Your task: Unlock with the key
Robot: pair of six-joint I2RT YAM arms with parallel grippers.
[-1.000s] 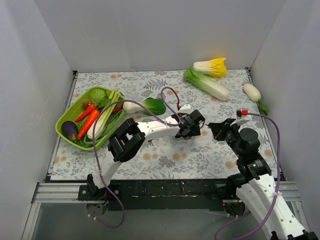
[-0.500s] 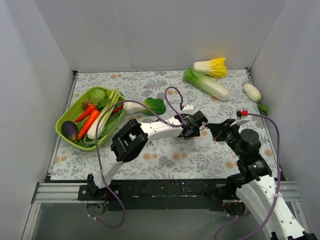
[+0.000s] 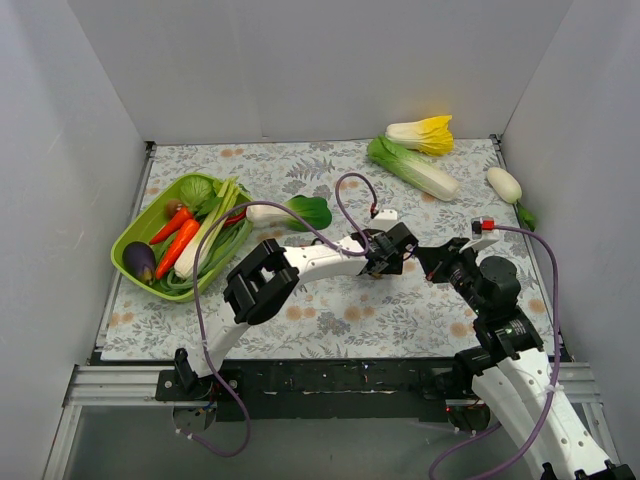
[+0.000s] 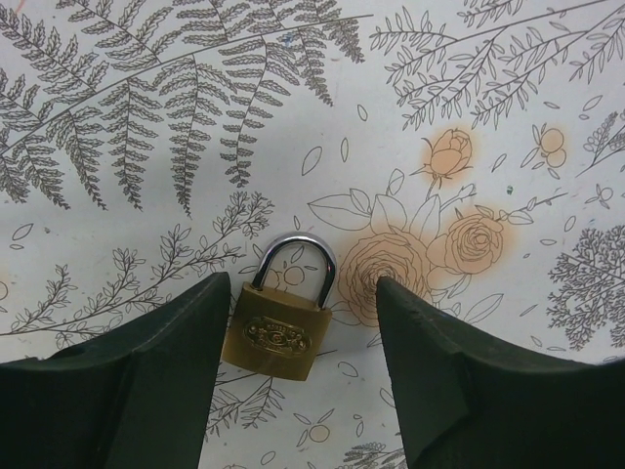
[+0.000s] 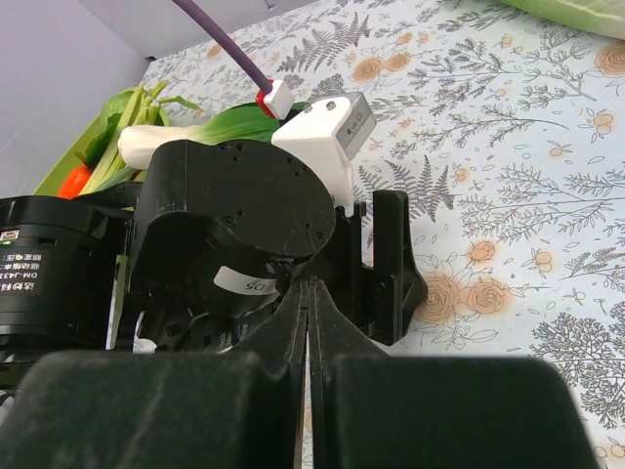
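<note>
Left wrist — one padlock between the left tool's two parted fingers, ungripped (right tool closed).

One padlock, one tray (one eggplant inside)

Top view: high, behind the arm bases, facing down and forward; whole table in frame. Left wrist view: straight down, close on the table, padlock between its own fingers. Right wrist view: raised, angled down, facing the left arm at close range. Top and right wrist views share that arm.
</note>
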